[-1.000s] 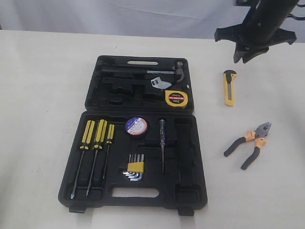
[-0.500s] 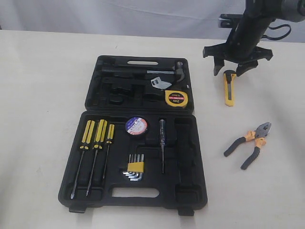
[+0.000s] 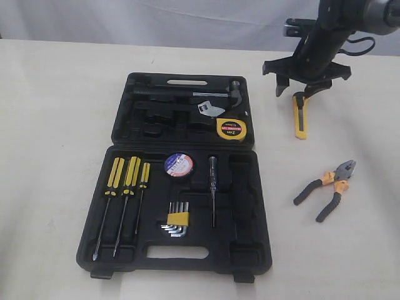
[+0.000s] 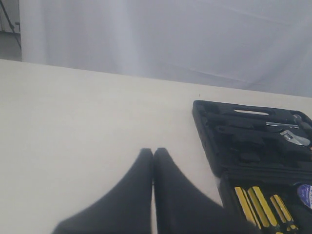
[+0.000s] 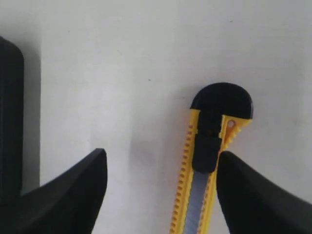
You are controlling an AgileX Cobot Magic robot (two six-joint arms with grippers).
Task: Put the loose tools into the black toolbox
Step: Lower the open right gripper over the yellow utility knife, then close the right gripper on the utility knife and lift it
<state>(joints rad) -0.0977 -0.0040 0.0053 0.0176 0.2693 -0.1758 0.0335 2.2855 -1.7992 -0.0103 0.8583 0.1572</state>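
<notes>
The black toolbox [image 3: 125, 250] lies open on the table. The yellow tape measure [image 3: 231, 129] sits in its far half and the blue tape roll [image 3: 179, 164] in its near half. On the table right of the box lie the yellow-black utility knife [image 3: 301, 119] and the pliers [image 3: 327, 187]. My right gripper [image 3: 300, 89] hangs open over the knife's far end. In the right wrist view the utility knife [image 5: 207, 161] lies between the fingers, close to one of them. My left gripper [image 4: 153, 152] is shut and empty over bare table, left of the toolbox [image 4: 209, 141].
Three yellow-handled screwdrivers [image 3: 125, 178], hex keys in a yellow holder [image 3: 177, 220], a thin screwdriver [image 3: 213, 187], a hammer and a wrench [image 3: 209, 107] rest in the box. A white curtain [image 3: 156, 19] backs the table.
My right gripper has come down and moved left, from above the table's far right to just over the utility knife's far end. The tools have not moved.
</notes>
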